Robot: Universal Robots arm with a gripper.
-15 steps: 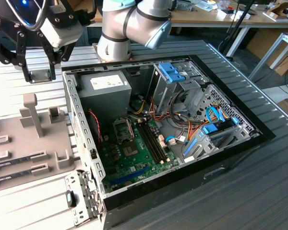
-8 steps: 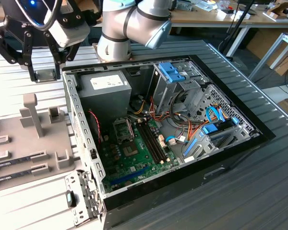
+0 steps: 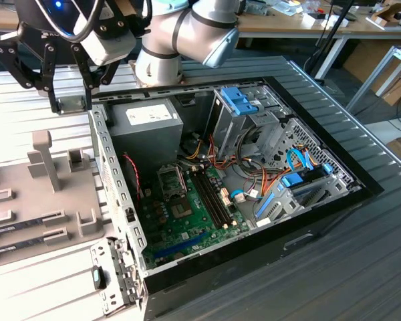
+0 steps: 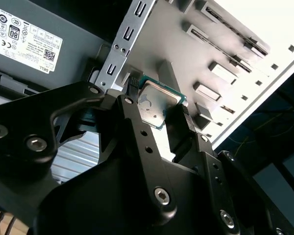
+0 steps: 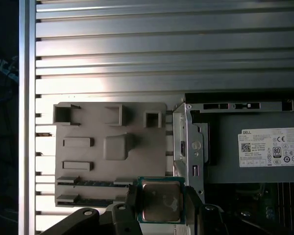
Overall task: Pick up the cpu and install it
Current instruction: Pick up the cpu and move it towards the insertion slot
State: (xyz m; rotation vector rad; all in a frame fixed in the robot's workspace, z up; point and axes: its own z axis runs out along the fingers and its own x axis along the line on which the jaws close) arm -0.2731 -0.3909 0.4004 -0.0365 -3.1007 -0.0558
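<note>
Table (image 3: 367, 241): ribbed metal surface carrying an open computer case (image 3: 254, 257); a grey fixture tray (image 3: 27, 194) lies just beside the case, at the exterior view's left.
Fingers (image 4: 137, 132): drawn in narrow and clamped on the cpu (image 5: 160, 200). In both wrist views I see them pinching two opposite edges, with the metal top facing the cameras.
Cpu position: held in the air above the line where the tray meets the case's sheet-metal flange (image 5: 188, 147), near the power supply (image 3: 144, 127).
Socket (image 3: 172, 179): on the motherboard (image 3: 187, 227), between the power supply and the memory slots (image 3: 210, 197), well apart from the cpu. I cannot tell whether its retention frame is fully open.
Risk, slip: only the thin rim is gripped, so I judge that a jolt could tilt the chip or drop it onto the flange or the board.
Risk, collision: the flange and the power supply stand close to the fingers. A low path into the case could clip either one.
Risk, orientation: I cannot read the chip's notches against the socket from here. Seating it rotated or tilted would likely damage the contacts.
Risk, cables (image 3: 254, 180): loose bundles lie near the board and might snag the arm.
Risk, tray: the memory sticks (image 3: 27, 227) resting there could be knocked if the arm swings low.
</note>
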